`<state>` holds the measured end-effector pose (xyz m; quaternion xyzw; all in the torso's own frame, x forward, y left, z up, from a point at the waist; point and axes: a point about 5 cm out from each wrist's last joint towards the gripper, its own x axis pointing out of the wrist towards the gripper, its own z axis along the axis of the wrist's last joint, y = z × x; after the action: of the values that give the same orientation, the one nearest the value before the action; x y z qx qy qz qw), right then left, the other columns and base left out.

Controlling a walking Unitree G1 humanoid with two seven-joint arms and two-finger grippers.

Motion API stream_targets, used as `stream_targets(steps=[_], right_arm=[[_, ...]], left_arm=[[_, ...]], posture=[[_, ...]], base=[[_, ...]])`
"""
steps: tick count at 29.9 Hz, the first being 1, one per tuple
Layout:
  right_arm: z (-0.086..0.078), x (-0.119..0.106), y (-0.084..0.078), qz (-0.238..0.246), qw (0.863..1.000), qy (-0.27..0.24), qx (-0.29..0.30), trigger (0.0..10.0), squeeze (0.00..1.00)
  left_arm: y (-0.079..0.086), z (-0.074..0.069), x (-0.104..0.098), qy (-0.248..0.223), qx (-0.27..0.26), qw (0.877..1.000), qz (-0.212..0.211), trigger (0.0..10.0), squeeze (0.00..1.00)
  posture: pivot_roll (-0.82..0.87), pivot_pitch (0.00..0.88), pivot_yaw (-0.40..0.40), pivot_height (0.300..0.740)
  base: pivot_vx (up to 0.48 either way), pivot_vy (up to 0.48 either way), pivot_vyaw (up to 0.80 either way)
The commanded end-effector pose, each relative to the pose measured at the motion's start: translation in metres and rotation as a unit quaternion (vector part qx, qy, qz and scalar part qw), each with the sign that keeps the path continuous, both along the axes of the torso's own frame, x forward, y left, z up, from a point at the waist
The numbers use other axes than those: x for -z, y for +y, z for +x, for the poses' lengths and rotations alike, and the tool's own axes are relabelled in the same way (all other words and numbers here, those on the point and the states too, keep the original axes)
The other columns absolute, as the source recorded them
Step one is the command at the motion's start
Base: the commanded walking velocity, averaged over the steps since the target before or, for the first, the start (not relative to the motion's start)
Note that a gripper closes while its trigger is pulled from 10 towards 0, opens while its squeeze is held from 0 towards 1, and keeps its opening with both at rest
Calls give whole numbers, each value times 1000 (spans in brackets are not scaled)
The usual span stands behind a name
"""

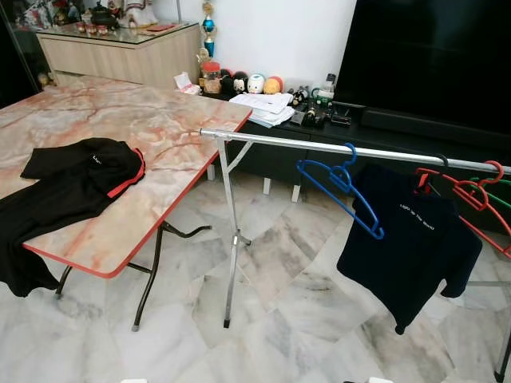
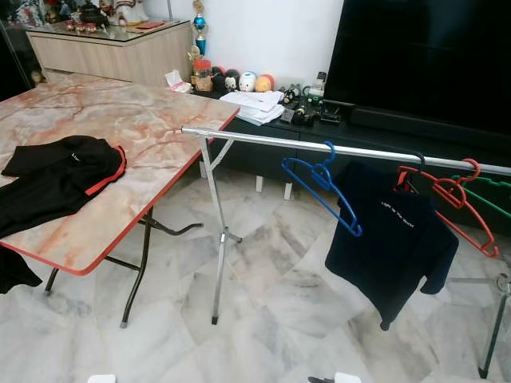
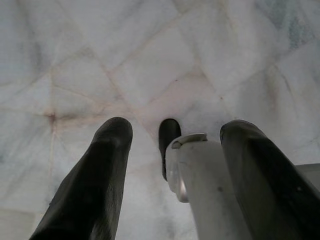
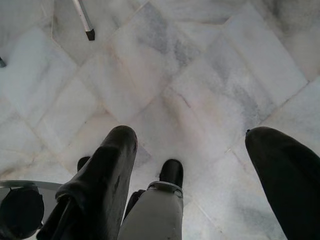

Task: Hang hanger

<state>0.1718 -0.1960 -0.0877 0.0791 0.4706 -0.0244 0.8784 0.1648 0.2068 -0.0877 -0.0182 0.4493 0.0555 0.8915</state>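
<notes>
A silver clothes rail (image 1: 319, 147) runs across the room on thin legs. On it hang an empty blue hanger (image 1: 342, 187), a dark navy shirt (image 1: 403, 235) on a black hanger, a red hanger (image 1: 471, 195) and a green hanger (image 1: 497, 191). A black shirt with red trim (image 1: 72, 179) lies on the marble table (image 1: 152, 128), partly draped over its near edge. My left gripper (image 3: 172, 150) hangs open over the marble floor. My right gripper (image 4: 197, 160) is also open above the floor, holding nothing.
A dark low TV cabinet (image 1: 375, 132) with a large black screen (image 1: 435, 56) stands behind the rail, with small toys and papers (image 1: 263, 104) on it. A wooden sideboard (image 1: 120, 52) is at the back left. The table's folding legs (image 1: 148, 283) and the rail's foot (image 4: 90, 34) stand on the tiled floor.
</notes>
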Motion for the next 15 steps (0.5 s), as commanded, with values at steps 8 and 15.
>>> stream_targets(steps=[8, 15], right_arm=[[14, -4, 18, 11, 1000, -13, -9, 10000, 0], [7, -1, 9, 6, 1000, 0, 7, 10000, 0]], left_arm=[[0, -3, 1, 1, 6, 1000, 12, 10000, 0], [2, 0, 0, 3, 14, 1000, 20, 10000, 0]], posture=[[146, 0, -65, 740], [141, 0, -45, 740]], base=[[0, 0, 0], [0, -364, -708]])
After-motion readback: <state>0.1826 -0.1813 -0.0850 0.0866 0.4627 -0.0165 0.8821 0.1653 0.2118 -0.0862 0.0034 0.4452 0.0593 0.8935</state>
